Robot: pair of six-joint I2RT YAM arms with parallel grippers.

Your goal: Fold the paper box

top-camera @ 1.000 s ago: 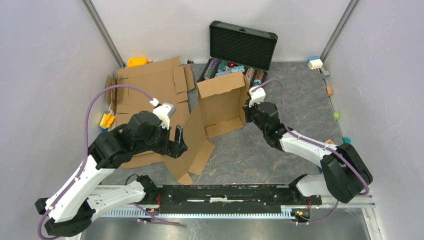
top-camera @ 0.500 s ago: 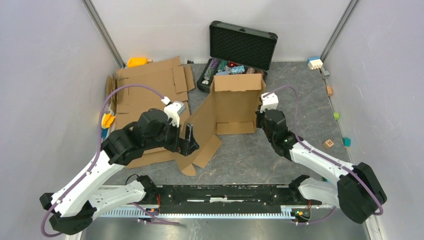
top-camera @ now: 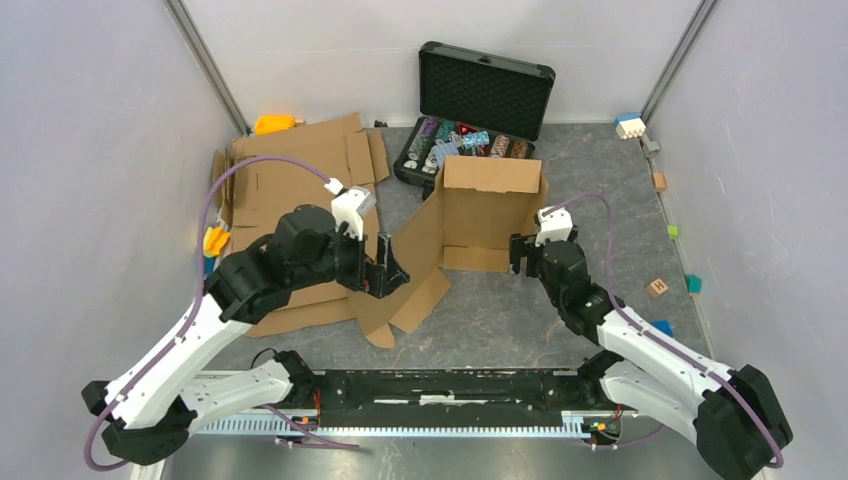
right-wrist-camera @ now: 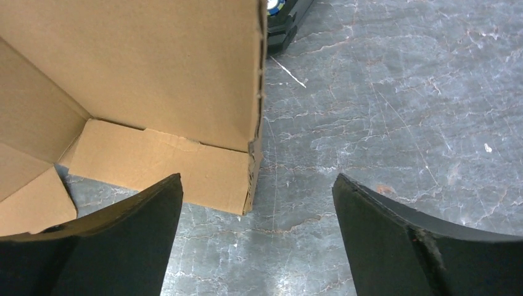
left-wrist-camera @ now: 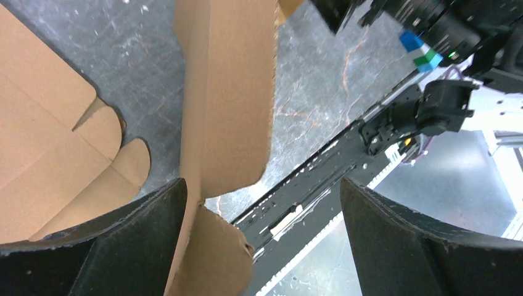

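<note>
Reaching inward beside the paper box (top-camera: 483, 212), left tool (top-camera: 390, 277) and right tool (top-camera: 527, 252) gape wide, released.

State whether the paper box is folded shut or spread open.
Part-folded, open: the paper box has one wall upright, a side panel splayed outward, flaps flat on the table.

No writing, label, brand or number can be read anywhere: the cardboard box (top-camera: 485, 215) is plain unprinted brown, and the dark mark on the small wooden block (top-camera: 657, 288) lying on the tabletop (top-camera: 600, 190) is too small to make out.
</note>
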